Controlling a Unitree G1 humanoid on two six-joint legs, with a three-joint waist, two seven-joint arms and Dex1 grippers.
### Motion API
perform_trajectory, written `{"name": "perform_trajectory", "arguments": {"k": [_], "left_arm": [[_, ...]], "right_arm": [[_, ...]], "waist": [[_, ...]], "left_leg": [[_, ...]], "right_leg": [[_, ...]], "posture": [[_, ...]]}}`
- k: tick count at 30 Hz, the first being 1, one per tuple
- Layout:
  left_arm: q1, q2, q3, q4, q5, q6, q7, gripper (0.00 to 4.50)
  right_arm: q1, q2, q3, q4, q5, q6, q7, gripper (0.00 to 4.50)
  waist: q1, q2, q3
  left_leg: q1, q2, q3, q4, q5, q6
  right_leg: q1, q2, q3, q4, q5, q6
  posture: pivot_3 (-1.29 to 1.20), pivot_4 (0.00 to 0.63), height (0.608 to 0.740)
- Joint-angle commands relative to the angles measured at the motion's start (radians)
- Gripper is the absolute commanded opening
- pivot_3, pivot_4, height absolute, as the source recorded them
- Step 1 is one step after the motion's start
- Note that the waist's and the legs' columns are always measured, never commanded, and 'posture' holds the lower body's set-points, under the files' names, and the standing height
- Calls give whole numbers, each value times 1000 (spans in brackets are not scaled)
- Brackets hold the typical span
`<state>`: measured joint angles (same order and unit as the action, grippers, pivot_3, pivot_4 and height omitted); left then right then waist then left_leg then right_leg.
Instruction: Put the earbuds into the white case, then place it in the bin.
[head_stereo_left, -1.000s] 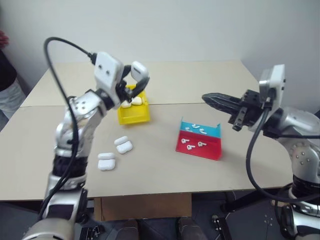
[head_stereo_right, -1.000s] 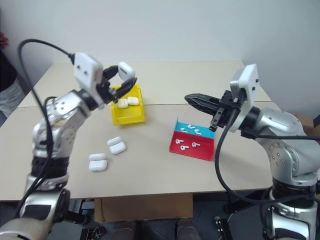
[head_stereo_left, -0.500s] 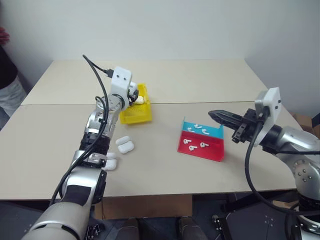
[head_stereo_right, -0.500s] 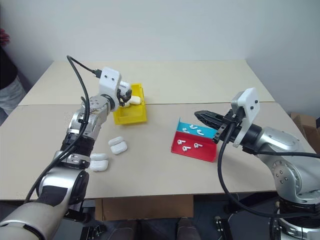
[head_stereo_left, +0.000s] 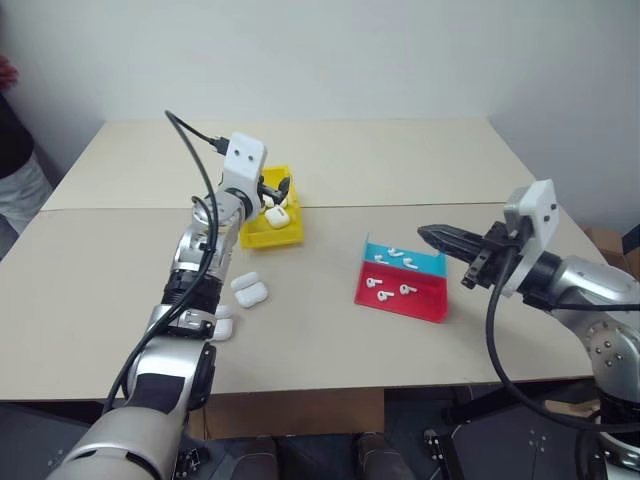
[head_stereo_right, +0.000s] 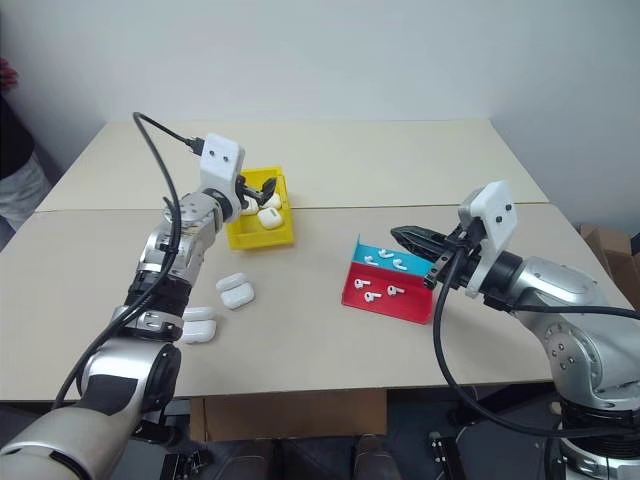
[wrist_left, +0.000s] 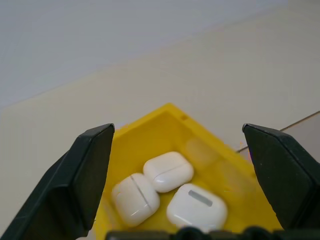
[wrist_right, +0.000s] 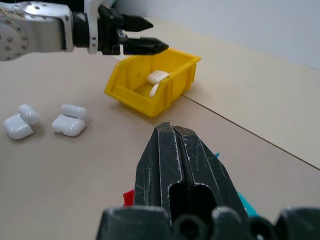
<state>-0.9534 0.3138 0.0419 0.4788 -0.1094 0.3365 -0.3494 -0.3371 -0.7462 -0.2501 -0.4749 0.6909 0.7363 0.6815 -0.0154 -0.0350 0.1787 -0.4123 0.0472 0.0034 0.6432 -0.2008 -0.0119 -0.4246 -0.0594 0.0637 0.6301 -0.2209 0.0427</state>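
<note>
White case: small, glossy, likely light and slippery; best gripped across its flat sides. It lies in the bin with two others. Left hand released above; right hand clenched, empty.

Small white pebble-shaped plastic cases: glossy, smooth. Yellow rectangular plastic bin: smooth, slight sheen. Beige tabletop: matt. Black gripper fingers: scuffed, semi-matt.

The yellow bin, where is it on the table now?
In the left eye view, the yellow bin stands on the table's left half, under the open left gripper, with three white cases inside.
</note>
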Motion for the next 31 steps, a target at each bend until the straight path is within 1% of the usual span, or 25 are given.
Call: {"name": "perform_trajectory", "arguments": {"k": [1,2,5,8,10,12,14,15,17,20,23,26,29,31], "left_arm": [[91,53,40,-202,-95,33,-128,4460],[136,72,43,-269,-122,45,-169,4460],[324,174,70,-515,-245,114,-333,4460],[541,298,158,-708,-402,171,-508,4460],[663,376,224,-779,-470,186,-589,4460],[760,443,292,-820,-525,192,-659,4460],[845,499,373,-853,-584,203,-730,4460],[884,526,408,-865,-604,202,-765,4460],[958,584,484,-873,-640,203,-852,4460],[1013,623,532,-872,-640,185,-891,4460],[1008,630,550,-870,-658,200,-873,4460],[1001,636,539,-872,-648,180,-880,4460],[990,632,530,-870,-668,195,-871,4460],[989,648,524,-861,-673,209,-891,4460]], "right_arm": [[55,-60,-6,-36,-57,-95,77,0],[82,-69,-12,-35,-76,-139,107,0],[175,-101,-66,-24,-130,-278,202,0],[261,-190,-126,24,-175,-380,344,0],[314,-240,-173,63,-201,-459,432,0],[358,-267,-227,99,-209,-534,509,0],[395,-280,-285,133,-208,-593,573,0],[411,-286,-308,149,-210,-619,601,0],[441,-303,-348,172,-212,-647,650,0],[454,-317,-368,186,-216,-661,673,0],[454,-321,-370,193,-221,-674,679,0],[442,-322,-357,192,-227,-670,670,0],[438,-320,-350,179,-228,-659,661,0],[444,-311,-356,163,-220,-650,654,0]], "waist": [[-1,0,0],[-3,0,0],[-9,0,0],[-12,1,0],[-15,0,0],[-12,0,0],[-6,0,0],[-5,0,0],[-3,0,-1],[-2,1,-1],[1,0,-1],[0,0,-1],[0,0,-1],[0,0,-1]], "left_leg": [[0,0,0,0,0,0],[0,0,0,0,0,0],[1,0,0,0,0,0],[1,1,1,1,0,0],[4,1,2,0,0,0],[6,2,3,1,0,0],[9,2,3,1,0,0],[9,2,3,1,0,0],[10,2,4,2,0,0],[9,3,5,2,0,0],[9,3,5,2,0,0],[9,3,6,2,0,0],[8,3,6,2,0,0],[8,3,6,2,0,0]], "right_leg": [[0,0,0,0,0,0],[0,0,0,0,0,0],[0,0,0,0,0,0],[0,0,1,1,0,0],[2,0,1,0,-1,1],[3,0,1,0,-3,5],[5,0,1,1,-4,3],[5,0,1,1,-7,-2],[6,0,1,1,-7,-2],[5,0,2,1,-7,-3],[5,0,2,1,-7,-3],[4,0,2,1,-7,-3],[4,0,2,1,-7,-3],[4,0,2,1,-7,-3]], "posture": [[0,150,740],[0,150,740],[0,150,740],[0,150,740],[0,150,740],[0,150,740],[0,150,740],[0,150,740],[0,150,740],[0,150,740],[0,150,740],[0,150,740],[0,150,740],[0,150,740]]}}
